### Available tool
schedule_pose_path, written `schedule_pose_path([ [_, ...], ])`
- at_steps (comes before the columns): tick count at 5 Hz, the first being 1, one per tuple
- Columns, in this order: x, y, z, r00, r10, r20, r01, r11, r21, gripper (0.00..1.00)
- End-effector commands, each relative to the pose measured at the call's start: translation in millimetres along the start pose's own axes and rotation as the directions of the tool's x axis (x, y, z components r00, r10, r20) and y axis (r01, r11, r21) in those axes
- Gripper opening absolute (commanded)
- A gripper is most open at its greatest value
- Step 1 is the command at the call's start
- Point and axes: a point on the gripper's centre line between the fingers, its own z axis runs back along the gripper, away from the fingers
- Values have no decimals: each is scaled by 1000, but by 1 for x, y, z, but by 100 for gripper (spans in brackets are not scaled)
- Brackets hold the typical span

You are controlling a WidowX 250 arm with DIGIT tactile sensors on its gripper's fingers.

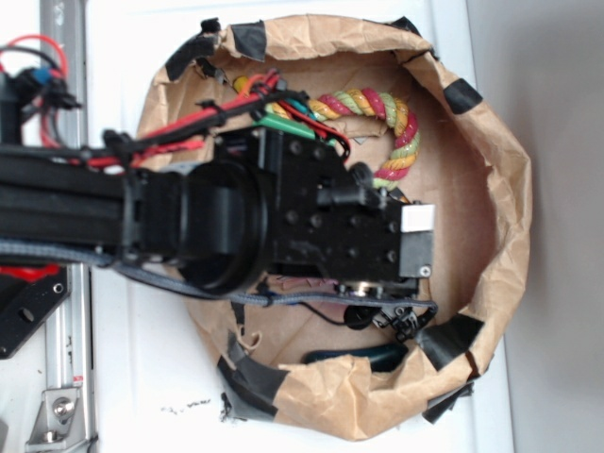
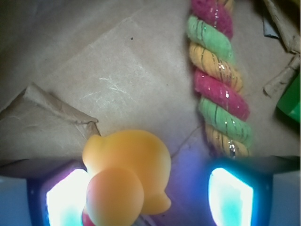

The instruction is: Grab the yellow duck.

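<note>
The yellow duck [image 2: 127, 176] is small and rounded, with a bit of red beak showing at its lower edge. In the wrist view it sits on the brown paper floor, low in the frame and between my two fingers. My gripper [image 2: 148, 202] is open around it. The duck lies close against the left finger [image 2: 63, 200], and a clear gap separates it from the right finger [image 2: 230, 197]. In the exterior view my gripper [image 1: 411, 255] reaches down into the paper nest, and the arm hides the duck.
A red-yellow-green twisted rope toy [image 2: 218, 89] lies just beyond the right finger and also shows in the exterior view [image 1: 387, 118]. A green block's corner [image 2: 291, 103] sits at the right edge. The crumpled brown paper wall [image 1: 500, 189], patched with black tape, rings the area. A paper fold [image 2: 51, 113] rises at left.
</note>
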Motion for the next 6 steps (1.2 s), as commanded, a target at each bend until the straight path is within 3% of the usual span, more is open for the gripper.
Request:
schedule_pose_path([
  [1, 17, 10, -5, 1000, -1, 13, 1, 1000, -15, 0],
  [3, 24, 19, 31, 997, -10, 74, 15, 997, -71, 0],
  [4, 34, 26, 81, 984, -124, 128, 145, 975, -168, 0],
  [5, 36, 21, 131, 939, -312, 145, 330, 937, -118, 0],
  [6, 26, 14, 151, 932, -354, 79, 360, 931, -66, 0],
])
